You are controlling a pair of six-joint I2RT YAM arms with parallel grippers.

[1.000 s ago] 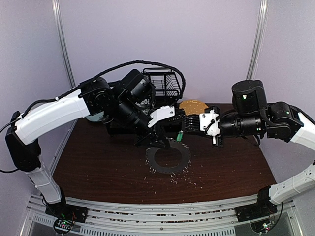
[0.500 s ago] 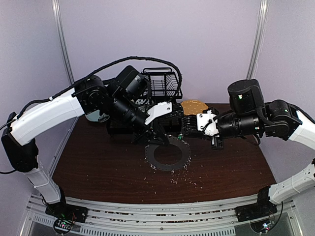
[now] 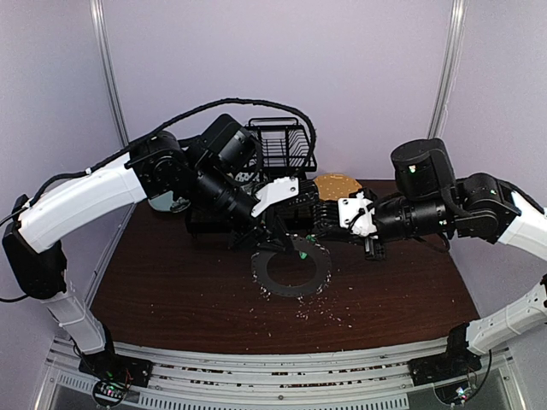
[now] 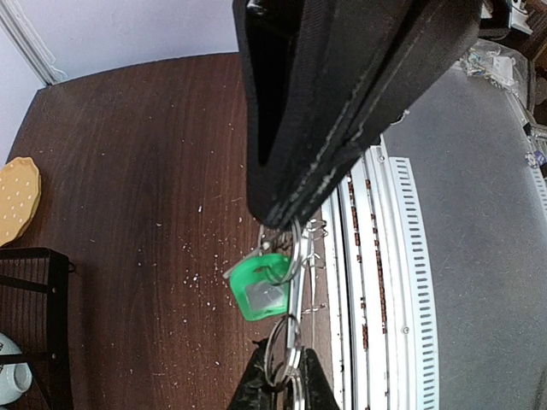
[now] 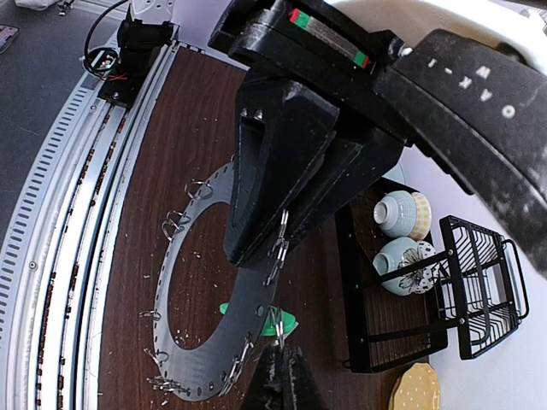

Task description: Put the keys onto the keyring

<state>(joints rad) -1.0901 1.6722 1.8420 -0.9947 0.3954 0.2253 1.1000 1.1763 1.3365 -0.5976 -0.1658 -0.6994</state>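
The keyring (image 3: 267,278), a flat dark grey disc with a big hole and wire loops on its rim, is tilted up off the brown table. My left gripper (image 3: 272,237) is shut on its far rim, and its fingers (image 4: 256,389) close on the rim's loops. My right gripper (image 3: 309,232) meets it from the right and is shut on a wire loop (image 5: 275,329) at the disc's edge (image 5: 252,307). The green-headed key (image 3: 302,254) hangs on that loop, partly behind the disc (image 5: 289,323). It shows clearly in the left wrist view (image 4: 261,289).
A black rack with four bowls (image 5: 402,248) and a wire basket (image 3: 282,145) stand behind the grippers. A yellow round mat (image 3: 335,184) lies at the back. Pale crumbs (image 3: 325,312) are scattered on the table. Metal rails (image 3: 256,359) run along the near edge.
My right gripper has hardly moved, still up against the left gripper. The green key has gone from hanging beside the disc to sitting at its rim. The left arm has shifted slightly.
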